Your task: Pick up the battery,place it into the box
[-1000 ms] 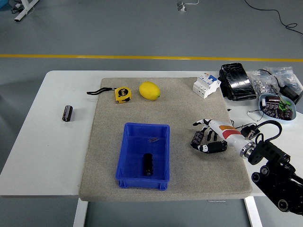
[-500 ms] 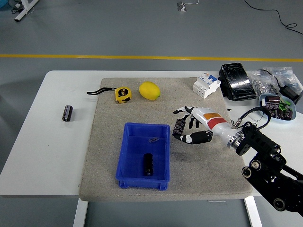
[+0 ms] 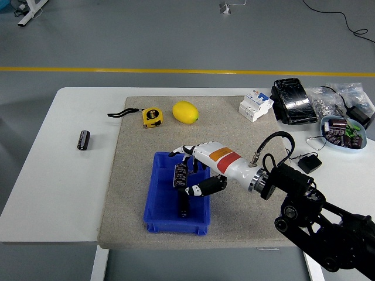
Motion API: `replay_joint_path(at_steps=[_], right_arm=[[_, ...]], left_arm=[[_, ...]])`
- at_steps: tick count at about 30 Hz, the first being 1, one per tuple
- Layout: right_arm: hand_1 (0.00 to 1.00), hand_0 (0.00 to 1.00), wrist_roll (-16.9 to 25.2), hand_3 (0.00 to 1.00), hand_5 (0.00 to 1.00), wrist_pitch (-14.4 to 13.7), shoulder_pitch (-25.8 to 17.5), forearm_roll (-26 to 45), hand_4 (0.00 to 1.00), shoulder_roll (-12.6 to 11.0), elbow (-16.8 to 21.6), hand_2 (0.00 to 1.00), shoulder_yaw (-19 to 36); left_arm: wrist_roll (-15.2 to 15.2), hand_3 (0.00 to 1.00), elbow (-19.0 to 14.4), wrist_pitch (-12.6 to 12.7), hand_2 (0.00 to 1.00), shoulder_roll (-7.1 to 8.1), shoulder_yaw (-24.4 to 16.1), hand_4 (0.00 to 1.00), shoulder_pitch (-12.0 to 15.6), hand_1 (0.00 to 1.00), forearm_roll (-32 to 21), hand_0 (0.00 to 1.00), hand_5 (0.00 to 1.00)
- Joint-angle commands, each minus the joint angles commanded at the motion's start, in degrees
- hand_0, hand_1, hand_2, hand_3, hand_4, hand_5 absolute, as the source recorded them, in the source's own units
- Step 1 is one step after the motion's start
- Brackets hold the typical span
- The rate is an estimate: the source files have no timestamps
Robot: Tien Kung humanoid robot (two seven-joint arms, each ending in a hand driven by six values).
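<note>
Right hand (image 3: 196,171) reaching in from the lower right, fingers curled around a black battery (image 3: 180,174), held roughly upright between thumb and fingers. Poised over the blue box (image 3: 159,178) on the grey mat (image 3: 234,126), directly above a second black battery (image 3: 183,205) lying on the box floor near its front wall. Elsewhere: another battery (image 3: 84,140) on the bare white table (image 3: 64,193) at left, well apart from the hand; tape measure (image 3: 152,116) and lemon (image 3: 185,112) side by side behind the box.
</note>
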Motion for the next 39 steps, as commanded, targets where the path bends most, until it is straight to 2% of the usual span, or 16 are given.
replay_joint_path(at_steps=[2,3,8,9,18,26,27,31,35,39], right_arm=[[0.570,0.422,0.3,0.876,0.303,0.2,0.0,-0.1,0.948,-0.2,-0.5,0.807,-0.1],[0.744,0.717,0.3,0.961,0.336,0.2,-0.1,0.1,0.998,-0.2,-0.7,0.921,-0.1],[0.744,0.717,0.3,0.961,0.336,-0.1,-0.2,1.3,0.998,-0.6,-1.0,0.921,0.4],[0.785,0.773,0.3,0.986,0.361,-0.1,-0.2,1.3,0.998,-0.7,-1.0,0.946,0.6],[0.786,0.777,0.4,0.984,0.345,-0.7,-0.8,1.2,0.998,-0.9,-1.0,0.947,2.4],[0.781,0.775,0.8,0.982,0.341,-2.0,-2.1,2.6,0.998,-1.4,-1.9,0.945,8.5],[0.785,0.778,0.5,0.975,0.375,-2.3,-2.4,3.6,0.998,-1.6,-2.2,0.938,9.6],[0.785,0.778,0.7,0.975,0.375,-2.8,-3.8,9.4,0.998,-2.5,-2.8,0.938,13.0],[0.778,0.767,1.9,0.972,0.387,-2.8,-6.3,18.9,0.998,-3.5,-2.8,0.925,16.2],[0.773,0.763,2.5,0.970,0.408,-2.5,-9.6,28.2,0.998,-3.5,-2.7,0.912,21.0]], left_arm=[[-0.1,0.626,0.0,0.1,0.734,0.01,0.2,0.659,-0.1,0.689,-0.3,0.738,0.662],[-0.1,0.625,0.0,0.1,0.734,0.03,0.3,0.658,-0.1,0.689,-0.5,0.738,0.660],[-0.4,0.625,-0.1,0.5,0.734,0.04,1.1,0.658,0.0,0.689,-2.1,0.738,0.660],[-0.3,0.624,-0.1,0.5,0.733,0.04,1.1,0.660,0.0,0.689,-2.0,0.739,0.661],[-0.3,0.623,0.0,0.5,0.733,-0.06,0.7,0.660,0.1,0.688,-1.7,0.739,0.657],[-0.2,0.624,0.1,0.6,0.731,-0.20,0.5,0.660,0.1,0.689,-1.6,0.739,0.655],[-0.2,0.624,0.1,0.6,0.731,-0.23,0.4,0.658,0.1,0.687,-1.5,0.739,0.652],[0.0,0.624,0.1,0.5,0.731,-0.28,0.1,0.658,0.0,0.687,-0.9,0.739,0.652],[0.0,0.623,0.1,0.4,0.730,-0.30,0.0,0.655,-0.1,0.687,-0.9,0.738,0.649],[0.0,0.623,0.1,0.5,0.728,-0.31,0.1,0.655,-0.2,0.687,-1.0,0.737,0.648]])
